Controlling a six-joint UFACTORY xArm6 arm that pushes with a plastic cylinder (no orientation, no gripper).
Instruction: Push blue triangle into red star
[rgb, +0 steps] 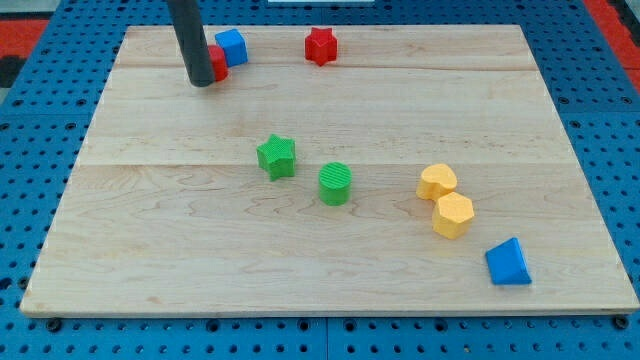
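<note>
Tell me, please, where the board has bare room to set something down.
The view's left below my tip is free, as is the right above the yellow blocks. Crowded: the top-left cluster round the blue cube, and the diagonal from green star to blue triangle.

my tip (201, 84) is the blunt, rounded lower end of a straight, smooth rod, dark charcoal grey throughout, with a faint sheen and no visible markings or cables.
</note>
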